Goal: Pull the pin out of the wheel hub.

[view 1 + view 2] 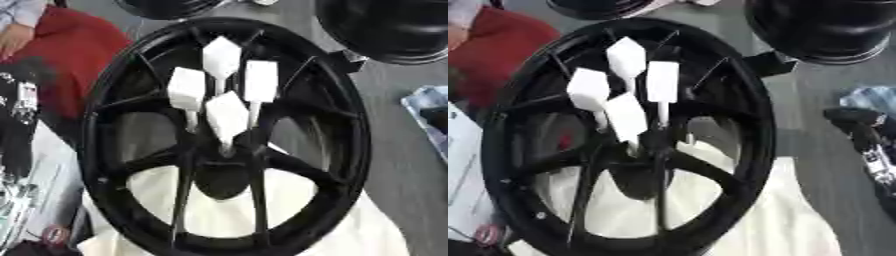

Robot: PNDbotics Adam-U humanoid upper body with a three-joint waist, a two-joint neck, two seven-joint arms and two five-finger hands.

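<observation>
Grey floor (411, 165) fills the background, with a white sheet (350, 230) spread under a large black wheel hub (350, 150) that dominates both eye views. Its rim runs nearly from top to bottom of the view, its long axis leaning slightly, upper end to the right, and its thin spokes fan out from a dark centre (223, 172) set just below the middle.

Two more black wheels lie beyond it, one at the upper right (824, 30) and one cut off by the top edge (166, 7). A red cloth-like mass (74, 45) sits at the upper left, partly behind the rim, and a pale blue item (429, 112) is cut off at the right edge.

Four white pins stand in the hub's centre, each a slim stem topped by a chunky cube-shaped head. They point up and away from the centre: one tallest at the top (221, 57), one to its right (261, 80), one to the left (186, 89), and one lowest and nearest (227, 116). Their stem bases merge into the dark centre and are hard to make out.

A black shape with silver parts at the right edge of the right eye view (868, 145) may be the robot's right arm; no fingers can be told apart there, so that hand's state cannot be judged. The left hand appears at the left edge of the left eye view.
</observation>
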